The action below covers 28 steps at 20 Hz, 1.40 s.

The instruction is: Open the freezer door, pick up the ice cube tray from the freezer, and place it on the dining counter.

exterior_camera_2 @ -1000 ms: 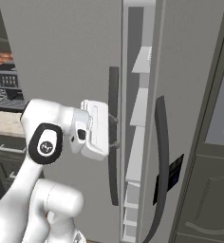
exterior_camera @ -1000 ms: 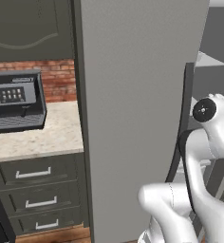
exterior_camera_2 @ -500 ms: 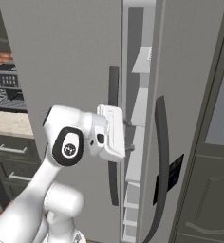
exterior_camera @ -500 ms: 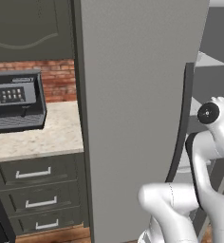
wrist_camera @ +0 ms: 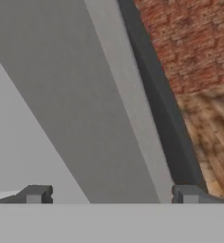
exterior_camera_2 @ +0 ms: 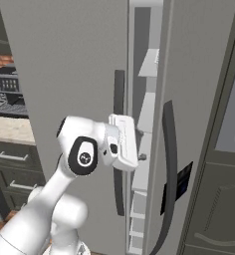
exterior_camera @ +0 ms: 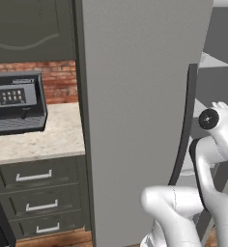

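My gripper (wrist_camera: 111,194) is spread wide and empty, the tall matte grey freezer door (wrist_camera: 85,109) ajar just ahead; the tray is unseen. Pushing off-centre, I might slip off its edge.

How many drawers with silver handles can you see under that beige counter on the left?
3, stacked one above another: top drawer, middle drawer, bottom drawer. The freezer door may hide more to the right.
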Motion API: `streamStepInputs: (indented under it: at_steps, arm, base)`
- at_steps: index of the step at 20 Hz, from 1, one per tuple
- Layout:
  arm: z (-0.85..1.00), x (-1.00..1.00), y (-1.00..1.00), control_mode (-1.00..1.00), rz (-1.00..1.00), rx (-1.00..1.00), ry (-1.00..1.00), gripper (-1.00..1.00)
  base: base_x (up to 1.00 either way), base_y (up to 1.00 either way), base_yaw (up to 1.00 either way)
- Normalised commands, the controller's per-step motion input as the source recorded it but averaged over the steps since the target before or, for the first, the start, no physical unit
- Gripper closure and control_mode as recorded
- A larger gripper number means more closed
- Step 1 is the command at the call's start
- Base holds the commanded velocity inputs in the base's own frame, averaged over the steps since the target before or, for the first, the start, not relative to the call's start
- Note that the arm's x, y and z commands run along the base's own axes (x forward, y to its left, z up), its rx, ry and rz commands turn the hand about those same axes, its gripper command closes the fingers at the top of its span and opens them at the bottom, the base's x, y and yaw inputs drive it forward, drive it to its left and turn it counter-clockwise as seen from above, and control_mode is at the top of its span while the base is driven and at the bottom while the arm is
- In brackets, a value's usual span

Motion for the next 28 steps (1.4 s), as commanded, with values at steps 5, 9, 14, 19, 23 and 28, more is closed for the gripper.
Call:
streamStepInputs:
  at_steps: [5,9,14,19,23,28]
  arm:
    - [-0.08,0.23,-0.19,-1.0,0.0,0.0,0.0,-1.0]
    - [-0.06,0.23,-0.25,-1.0,0.0,0.0,0.0,-1.0]
    - [-0.03,0.13,-0.34,-1.0,-0.01,0.0,0.0,-1.0]
    - [-0.03,0.0,-0.44,-1.0,-0.04,0.0,0.0,-1.0]
    - [-0.02,0.0,-0.55,-1.0,-0.02,0.0,0.0,-1.0]
    - [0.0,0.0,-0.55,-1.0,0.0,0.0,0.0,-1.0]
  base:
    - [0.0,0.0,0.0]
    - [0.0,0.0,0.0]
    - [0.0,0.0,0.0]
    - [0.0,0.0,0.0]
    - [0.0,0.0,0.0]
    - [0.0,0.0,0.0]
